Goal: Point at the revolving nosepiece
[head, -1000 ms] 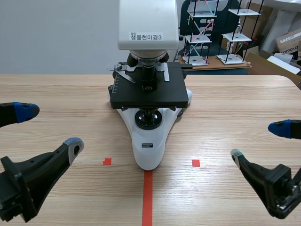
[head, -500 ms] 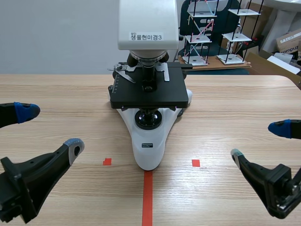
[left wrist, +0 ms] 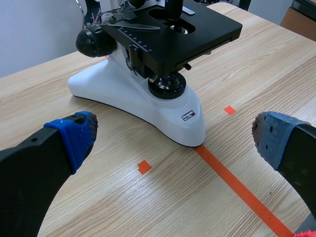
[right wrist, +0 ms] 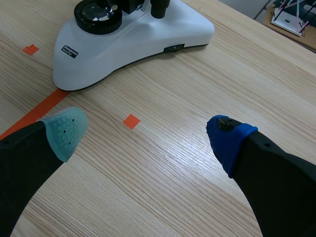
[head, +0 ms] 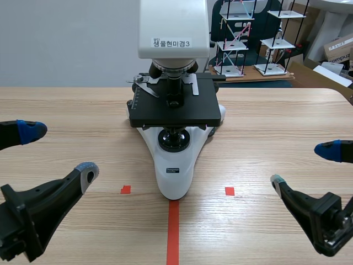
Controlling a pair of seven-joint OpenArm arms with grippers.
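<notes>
The revolving nosepiece [head: 172,68] sat under the white head of the microscope [head: 175,165], above its black stage, mid-bench [head: 276,121]. It looked rigid but carried fragile lenses, so it probably wanted a light touch at its dark rim rather than a grip. The left end effector [head: 59,151] and the right end effector [head: 304,165] gaped wide, well apart from it.

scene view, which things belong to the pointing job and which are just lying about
For the job: microscope, its revolving nosepiece, left gripper, right gripper, both open.
Just about: wire racks behind the table, cardboard box.
</notes>
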